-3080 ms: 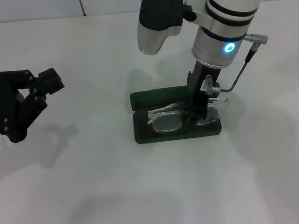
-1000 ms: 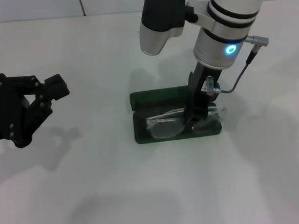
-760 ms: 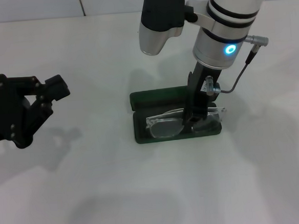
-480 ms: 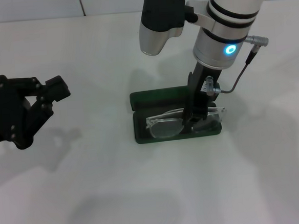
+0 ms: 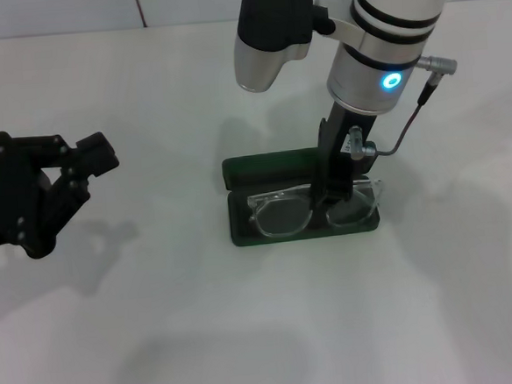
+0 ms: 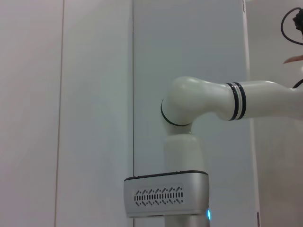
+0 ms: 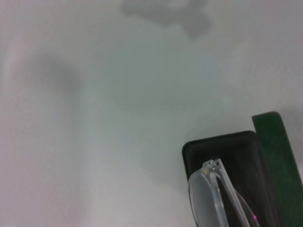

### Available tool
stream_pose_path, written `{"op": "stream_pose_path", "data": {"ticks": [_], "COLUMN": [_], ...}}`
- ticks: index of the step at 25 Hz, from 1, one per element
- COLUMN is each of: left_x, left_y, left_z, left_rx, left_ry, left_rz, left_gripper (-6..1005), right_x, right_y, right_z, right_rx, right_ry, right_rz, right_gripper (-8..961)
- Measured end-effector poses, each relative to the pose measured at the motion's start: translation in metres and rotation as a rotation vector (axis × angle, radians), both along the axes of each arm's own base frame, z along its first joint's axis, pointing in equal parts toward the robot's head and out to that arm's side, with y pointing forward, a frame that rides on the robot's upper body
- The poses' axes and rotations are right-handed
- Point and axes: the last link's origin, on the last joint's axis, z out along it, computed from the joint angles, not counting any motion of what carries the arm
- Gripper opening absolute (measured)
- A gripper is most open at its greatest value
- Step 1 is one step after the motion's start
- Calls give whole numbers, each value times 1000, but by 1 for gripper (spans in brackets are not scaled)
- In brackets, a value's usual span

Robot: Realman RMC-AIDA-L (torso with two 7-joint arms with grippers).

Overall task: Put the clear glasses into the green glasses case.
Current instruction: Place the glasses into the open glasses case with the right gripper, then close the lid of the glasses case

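A plain white table (image 5: pixel 248 333) fills the head view, with a pale wall along its far edge.

The right gripper (image 5: pixel 334 195) comes straight down from the white arm with the lit blue ring and stands at the middle of the glasses (image 5: pixel 314 208), at the bridge between the two lenses. From the head view I cannot tell whether its fingers pinch the bridge or stand just apart from it, and the right wrist view shows no fingers at all.

The glasses are at the case (image 5: pixel 241 232), lenses facing up, spanning it nearly from end to end; the lens end on the robot's right reaches just over that end of the tray. The case is open, its dark green lid (image 5: pixel 272 164) standing up along the far edge behind the gripper. In the right wrist view one rounded corner of the dark tray (image 7: pixel 208 146) shows with one lens end of the glasses (image 7: pixel 208 194), and the green lid (image 7: pixel 279 156) beside it.

Well apart, off to the robot's left, the left gripper (image 5: pixel 83 164) hangs above bare table, its black fingers nearly shut and holding nothing. The left wrist view shows only a wall and the white right arm (image 6: pixel 203 106).
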Motion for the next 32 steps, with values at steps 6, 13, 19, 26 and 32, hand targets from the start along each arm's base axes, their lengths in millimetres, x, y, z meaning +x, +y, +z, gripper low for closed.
{"op": "stream_pose_path", "data": {"ticks": [6, 13, 19, 26, 32], "left_x": [0, 0, 1, 2, 2], "left_y": [0, 1, 2, 3, 3], "left_z": [0, 1, 1, 1, 2], "left_rx": [1, 3, 3, 1, 4], "left_ry": [0, -1, -2, -5, -5], "left_rz": [1, 0, -2, -1, -3], "left_gripper": [69, 69, 69, 68, 69], "right_x": [-1, -2, 1, 7, 11], "right_y": [2, -1, -6, -20, -49], "right_z": [1, 3, 4, 11, 29], "right_rx": [8, -1, -9, -26, 7], "right_ry": [-9, 0, 26, 90, 264], "right_rz": [14, 24, 30, 30, 75], "right_gripper": [136, 137, 138, 138, 139]}}
